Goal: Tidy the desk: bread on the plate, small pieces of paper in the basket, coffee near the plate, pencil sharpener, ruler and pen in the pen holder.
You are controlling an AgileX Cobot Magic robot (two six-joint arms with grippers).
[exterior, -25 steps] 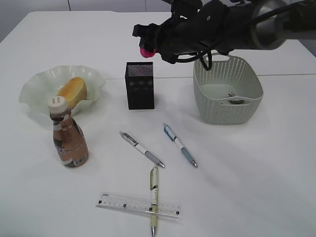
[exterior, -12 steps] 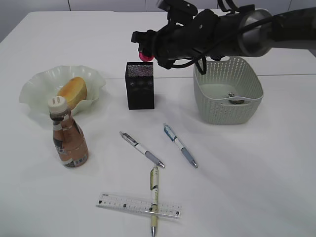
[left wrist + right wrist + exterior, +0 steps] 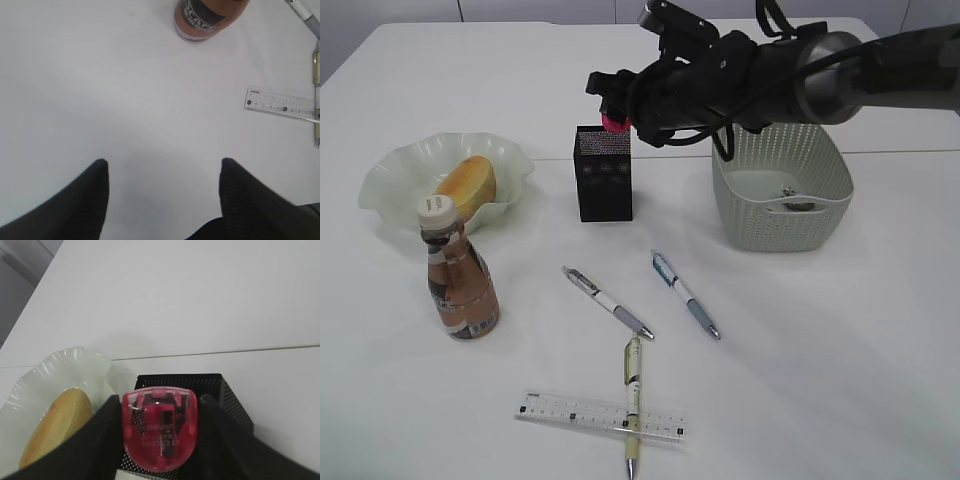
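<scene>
My right gripper is shut on the pink pencil sharpener, holding it just above the open top of the black mesh pen holder. The bread lies on the pale green wavy plate. The coffee bottle stands in front of the plate. Three pens and a clear ruler lie on the table near the front. My left gripper is open and empty over bare table; it does not show in the exterior view.
A grey-green basket with small paper bits inside stands right of the pen holder, under my right arm. The left wrist view shows the bottle's base and the ruler's end.
My right gripper has carried the sharpener slightly down, bringing it close over the pen holder's top. Nothing else moved.
</scene>
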